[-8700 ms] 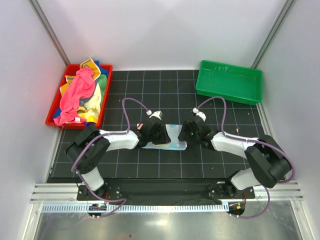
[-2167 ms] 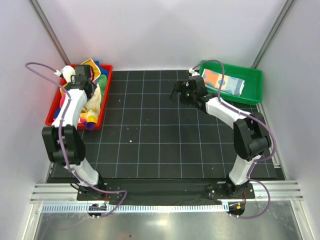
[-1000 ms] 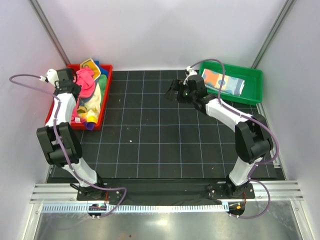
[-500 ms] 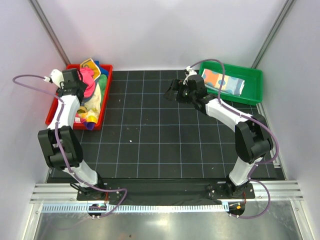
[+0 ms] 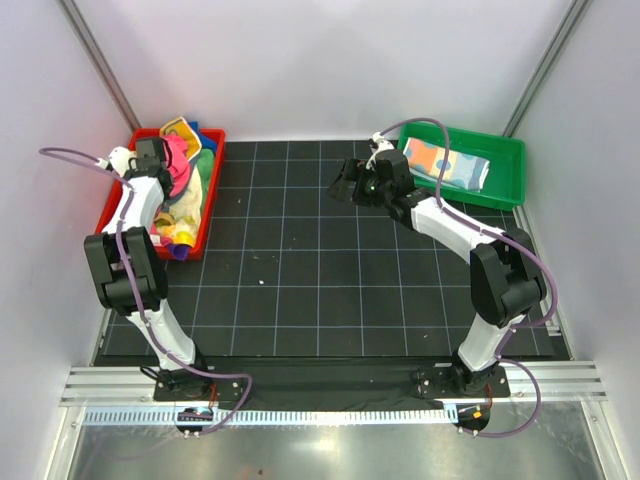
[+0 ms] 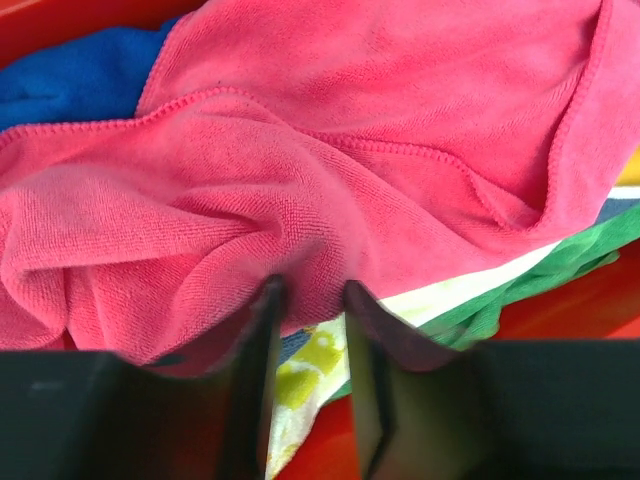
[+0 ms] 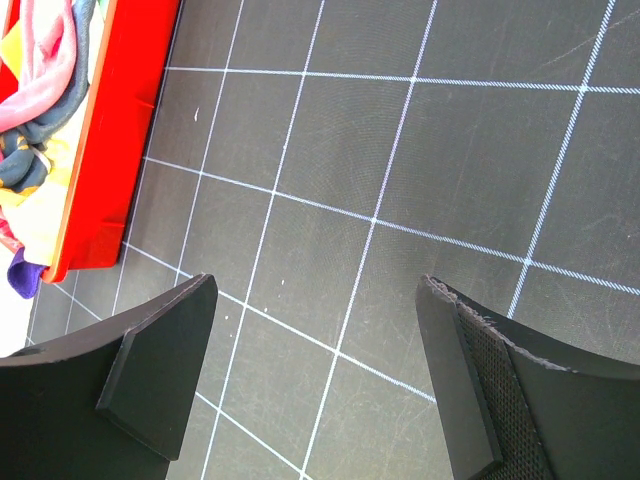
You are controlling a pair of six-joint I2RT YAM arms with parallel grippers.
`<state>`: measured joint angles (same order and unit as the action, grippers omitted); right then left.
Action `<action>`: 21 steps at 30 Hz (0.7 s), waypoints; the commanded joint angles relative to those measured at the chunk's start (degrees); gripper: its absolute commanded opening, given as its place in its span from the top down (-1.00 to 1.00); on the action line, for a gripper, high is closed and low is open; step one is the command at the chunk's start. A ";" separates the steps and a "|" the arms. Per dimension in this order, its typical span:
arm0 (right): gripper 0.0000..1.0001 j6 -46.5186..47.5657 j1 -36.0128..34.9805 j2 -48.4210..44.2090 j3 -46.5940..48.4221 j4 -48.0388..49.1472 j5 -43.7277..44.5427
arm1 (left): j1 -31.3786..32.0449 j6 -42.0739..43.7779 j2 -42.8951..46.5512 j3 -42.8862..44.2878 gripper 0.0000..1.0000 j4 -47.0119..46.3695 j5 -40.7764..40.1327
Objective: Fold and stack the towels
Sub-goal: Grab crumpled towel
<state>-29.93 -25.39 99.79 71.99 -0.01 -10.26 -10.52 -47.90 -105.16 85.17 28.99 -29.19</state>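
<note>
Left gripper [image 6: 307,300] down in red tray [image 5: 213,195], pinched on fold of pink towel [image 6: 380,130]. Right gripper [image 7: 315,287] spread wide, empty, over black grid mat [image 7: 400,130].

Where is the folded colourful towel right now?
In the top view, the folded towel lies inside the green tray at the table's far right corner, opposite the red tray of crumpled towels.

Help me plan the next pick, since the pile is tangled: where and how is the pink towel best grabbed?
Pinch the raised fold of the pink towel near its hemmed edge, coming from straight above. It lies crumpled on top of the pile in the red tray, so a ridge likely lifts it clear of the green towel and blue towel.
</note>
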 commanded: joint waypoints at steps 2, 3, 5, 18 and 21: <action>-0.76 0.23 -0.28 -1.26 -0.27 2.56 0.42 | -0.29 -1.05 0.83 2.29 0.54 0.98 -2.28; -0.76 0.23 -0.28 -1.26 -0.27 2.56 0.51 | -0.29 -1.06 1.01 2.20 0.68 0.89 -2.27; -0.76 0.31 -0.19 -1.35 -0.27 2.47 0.42 | -0.29 -0.97 1.63 2.20 0.85 0.89 -1.93; -0.76 0.23 -0.28 -1.26 -0.27 2.56 0.51 | 6.64 2.99 15.24 -7.19 1.00 -8.60 -1.39; -0.76 0.14 -0.28 -1.70 -0.44 2.73 0.51 | 9.11 3.34 17.36 -7.91 1.00 -8.78 -2.62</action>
<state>-29.91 -25.39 99.79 71.66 0.01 -10.24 -3.77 -45.74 -90.61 78.13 24.73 -29.47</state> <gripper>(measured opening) 0.880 0.026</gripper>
